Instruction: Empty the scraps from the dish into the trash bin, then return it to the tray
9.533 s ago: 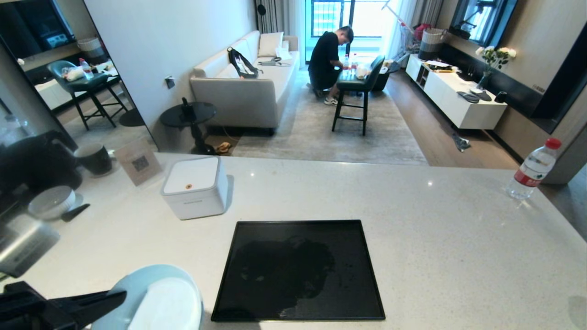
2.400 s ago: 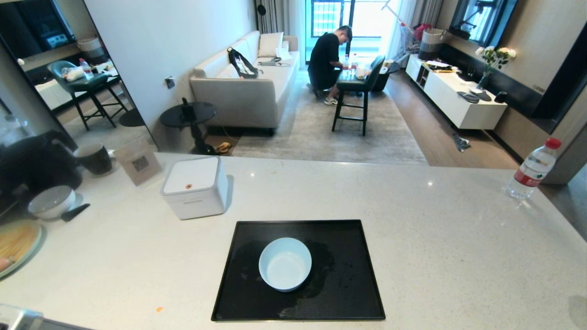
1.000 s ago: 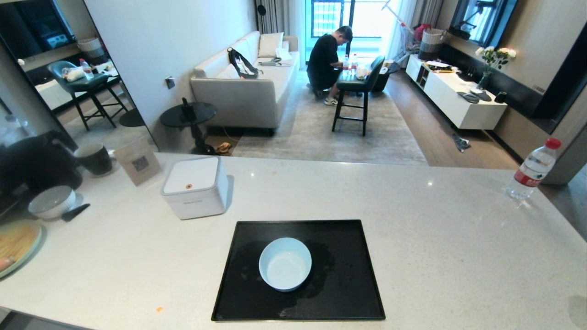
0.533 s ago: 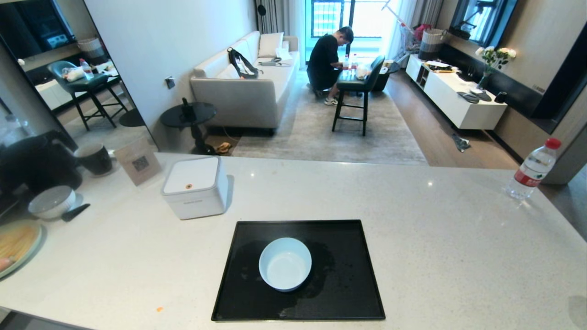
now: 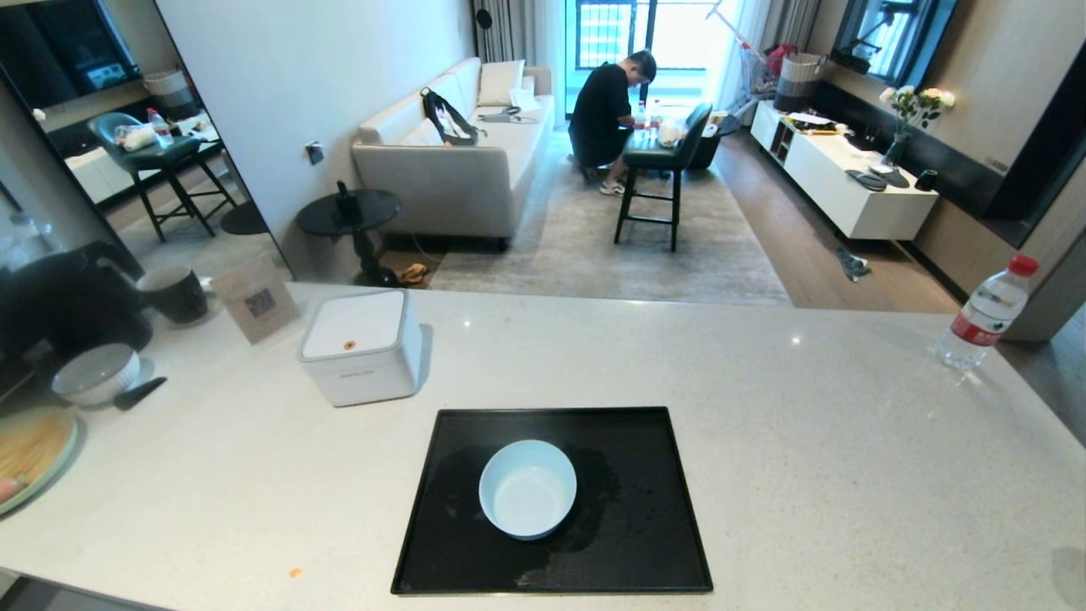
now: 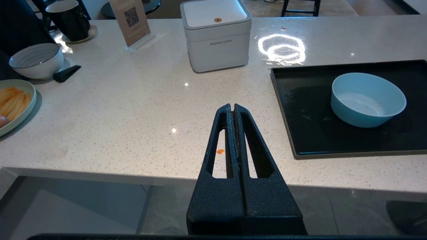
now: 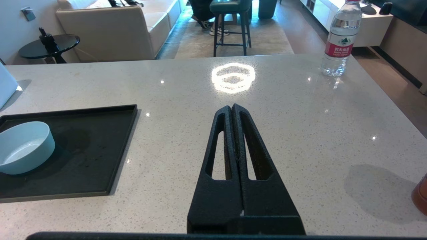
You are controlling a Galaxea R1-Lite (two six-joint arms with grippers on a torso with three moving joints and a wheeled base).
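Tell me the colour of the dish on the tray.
Pale blue dish; the left wrist view shows it best.

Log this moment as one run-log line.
dish: empty, upright on tray | left pincer: shut, empty | right pincer: shut, empty | orange crumb: on counter

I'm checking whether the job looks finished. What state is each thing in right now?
dish: upright, empty, on the tray
tray: flat on the counter, holding only the dish
left pincer: shut, empty, back at the counter's near edge
right pincer: shut, empty, parked above the counter
white box: lid closed
water bottle: upright, capped
orange scrap: loose on the counter
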